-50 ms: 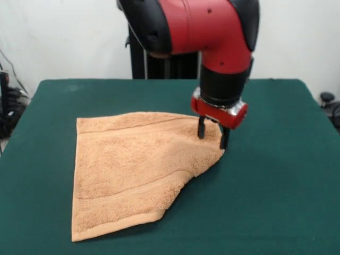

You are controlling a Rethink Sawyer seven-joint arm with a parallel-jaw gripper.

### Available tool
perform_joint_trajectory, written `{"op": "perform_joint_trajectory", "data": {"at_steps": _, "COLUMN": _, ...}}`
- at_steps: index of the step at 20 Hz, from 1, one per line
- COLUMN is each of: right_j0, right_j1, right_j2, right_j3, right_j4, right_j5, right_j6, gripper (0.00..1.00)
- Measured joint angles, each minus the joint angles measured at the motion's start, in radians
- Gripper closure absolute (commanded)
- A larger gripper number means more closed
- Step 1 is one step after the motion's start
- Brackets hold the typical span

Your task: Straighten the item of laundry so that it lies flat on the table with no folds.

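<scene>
The towel (135, 170) lies on the table (276, 191), toward the left of its middle, and it is not flat. Its left edge runs straight, with both left corners showing. Its right side is folded over on a slant, so the whole cloth narrows to a blunt point on the right. A ribbed band crosses the towel near its front edge and another shows near its back edge. The gripper (212, 136) stands upright at the towel's right point, its two dark fingers (202, 129) set fully open with their tips down at the cloth. They do not pinch the fabric. Above the gripper rises the red and black arm (212, 32).
</scene>
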Motion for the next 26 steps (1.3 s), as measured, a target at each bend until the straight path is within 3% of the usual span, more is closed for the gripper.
{"op": "perform_joint_trajectory", "data": {"at_steps": 17, "right_j0": 0.041, "right_j1": 0.049, "right_j2": -0.026, "right_j3": -0.048, "right_j4": 0.020, "right_j5": -0.008, "right_j6": 0.000, "gripper": 0.00}}
{"op": "perform_joint_trajectory", "data": {"at_steps": 19, "right_j0": 0.071, "right_j1": 0.055, "right_j2": -0.054, "right_j3": -0.082, "right_j4": 0.019, "right_j5": 0.045, "right_j6": 0.000, "gripper": 0.00}}
{"op": "perform_joint_trajectory", "data": {"at_steps": 25, "right_j0": 0.266, "right_j1": 0.144, "right_j2": -0.181, "right_j3": -0.321, "right_j4": 0.006, "right_j5": 0.381, "right_j6": 0.000, "gripper": 0.00}}
{"op": "perform_joint_trajectory", "data": {"at_steps": 26, "right_j0": 0.336, "right_j1": 0.191, "right_j2": -0.219, "right_j3": -0.414, "right_j4": 0.003, "right_j5": 0.501, "right_j6": 0.000, "gripper": 0.00}}
